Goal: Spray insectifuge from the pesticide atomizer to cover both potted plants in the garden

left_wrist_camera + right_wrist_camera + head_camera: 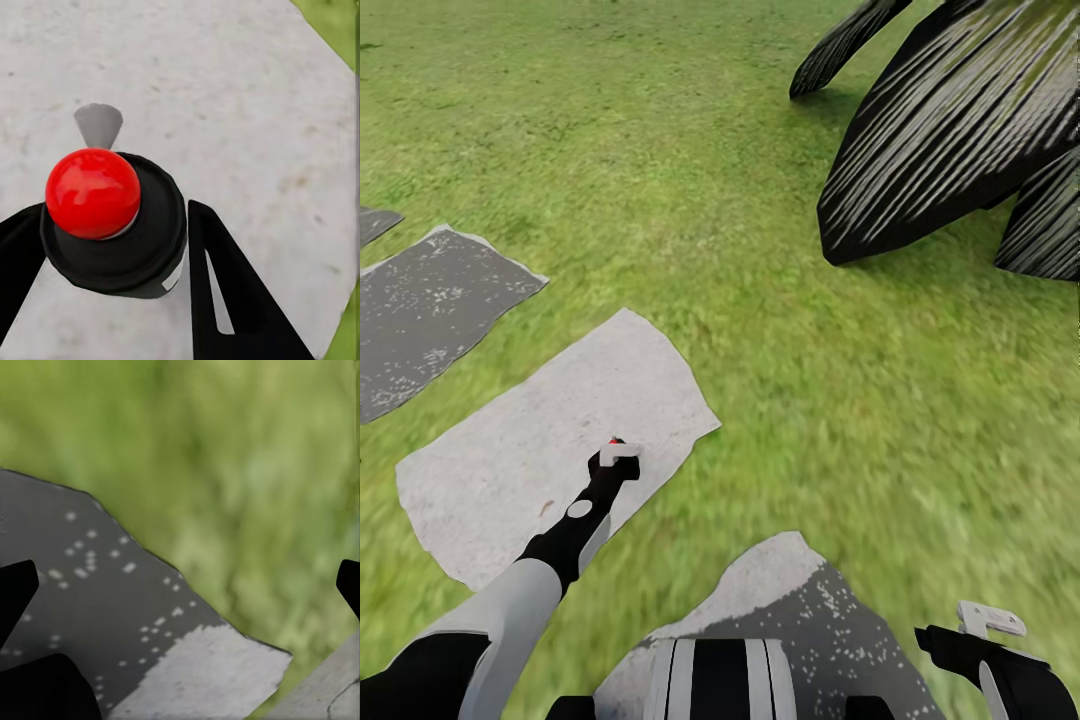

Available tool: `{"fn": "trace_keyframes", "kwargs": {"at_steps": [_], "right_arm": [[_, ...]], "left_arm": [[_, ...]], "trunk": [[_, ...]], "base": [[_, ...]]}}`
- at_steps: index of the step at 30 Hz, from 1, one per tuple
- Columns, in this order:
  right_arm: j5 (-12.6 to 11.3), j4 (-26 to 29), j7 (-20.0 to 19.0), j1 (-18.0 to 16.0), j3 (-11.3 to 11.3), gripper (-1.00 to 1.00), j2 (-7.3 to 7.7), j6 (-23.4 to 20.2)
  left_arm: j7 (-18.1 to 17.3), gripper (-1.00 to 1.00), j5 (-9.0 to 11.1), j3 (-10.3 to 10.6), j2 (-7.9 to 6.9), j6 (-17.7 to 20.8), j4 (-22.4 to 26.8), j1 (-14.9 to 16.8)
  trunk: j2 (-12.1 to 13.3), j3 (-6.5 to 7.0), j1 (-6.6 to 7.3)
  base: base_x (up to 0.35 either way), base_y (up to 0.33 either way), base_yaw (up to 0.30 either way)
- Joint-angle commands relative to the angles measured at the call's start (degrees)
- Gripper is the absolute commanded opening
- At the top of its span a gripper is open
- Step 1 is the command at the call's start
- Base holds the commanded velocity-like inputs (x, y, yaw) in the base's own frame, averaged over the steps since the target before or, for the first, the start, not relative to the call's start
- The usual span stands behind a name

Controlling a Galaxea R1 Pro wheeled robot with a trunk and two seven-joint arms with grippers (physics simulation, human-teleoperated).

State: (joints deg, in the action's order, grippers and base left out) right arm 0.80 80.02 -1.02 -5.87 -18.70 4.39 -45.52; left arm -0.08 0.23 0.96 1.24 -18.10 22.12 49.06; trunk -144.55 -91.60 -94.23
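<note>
My left gripper (618, 458) is shut on the pesticide atomizer (616, 441), and it hangs over a pale stepping stone (500, 460). In the left wrist view the atomizer (112, 232) shows from above as a dark round body with a red ball cap (92, 193), between two black fingers (217, 277). My right gripper (990, 622) sits low at the right, over grass beside a stone. Seen from the right wrist, its fingers (16, 585) stand wide apart with nothing between them. The potted plants are out of view.
A big dark striped-leaf agave (950, 130) spreads over the lawn at the far right. A dark grey stepping stone (430, 310) lies at the left, and another stone (790, 610) lies just in front of my base. Green lawn (660, 150) stretches ahead.
</note>
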Motion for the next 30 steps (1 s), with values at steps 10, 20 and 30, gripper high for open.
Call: {"fn": "trace_keyframes", "kwargs": {"at_steps": [10,20,30], "right_arm": [[0.05,0.07,-0.11,-0.02,-0.18,1.00,-0.06,-0.22],[0.08,0.13,-0.06,-0.02,-0.04,1.00,-0.08,-0.19],[-0.09,3.08,0.23,0.33,0.14,1.00,0.00,-0.44]], "left_arm": [[-0.01,-1.00,0.03,0.09,-0.01,-0.19,0.03,0.03],[0.07,-1.00,0.03,0.18,1.00,0.08,0.03,0.06],[0.52,-1.00,-0.07,0.09,0.99,0.61,-0.64,-0.60]], "trunk": [[0.12,2.19,0.26],[0.26,4.41,0.52],[0.37,6.17,0.73]], "base": [[0.000,0.000,0.000],[0.000,0.000,0.000],[0.000,0.000,0.000]]}}
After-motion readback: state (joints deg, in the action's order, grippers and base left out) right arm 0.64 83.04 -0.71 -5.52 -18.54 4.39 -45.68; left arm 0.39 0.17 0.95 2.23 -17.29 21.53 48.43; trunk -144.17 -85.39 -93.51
